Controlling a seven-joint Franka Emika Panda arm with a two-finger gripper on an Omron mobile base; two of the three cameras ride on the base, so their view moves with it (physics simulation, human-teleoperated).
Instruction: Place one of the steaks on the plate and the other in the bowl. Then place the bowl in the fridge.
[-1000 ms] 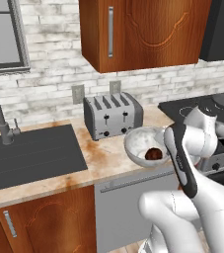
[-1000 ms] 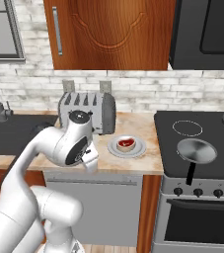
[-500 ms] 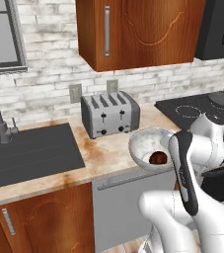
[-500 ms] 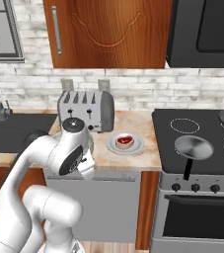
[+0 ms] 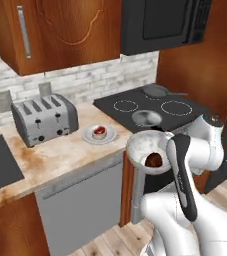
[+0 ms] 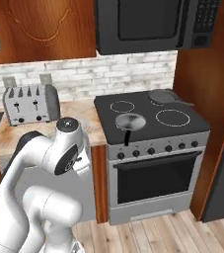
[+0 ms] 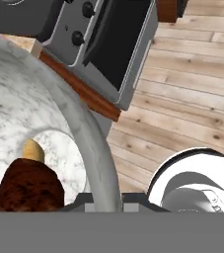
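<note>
Off the counter edge, in front of the stove (image 5: 160, 107), you have the bowl (image 5: 147, 145) carried in the air with the brown steak (image 5: 153, 160) lying in its bottom. Your gripper (image 7: 103, 200) is clamped on the bowl's rim, fingers pinched together on the wall; the hand view shows the rim (image 7: 91, 143) running straight down between them, with wood floor (image 7: 182, 118) and the oven door (image 7: 118, 44) beyond it. The red steak (image 5: 99, 132) sits on the plate (image 5: 107, 137), which rests on the counter (image 5: 60, 155) just right of the toaster (image 5: 44, 119).

By the look of it, both steaks are placed, so you are on the last step: taking the bowl to the fridge. A dark panel at the far right of the base views may be part of it, but too little shows to be sure.

Your next move calls for driving on to the right while keeping the bowl level, since it hangs from one side of its rim and could tip or slip. Watch the steak; it lies loose. You will also need the fridge door open and a free shelf before you lower the bowl in.
</note>
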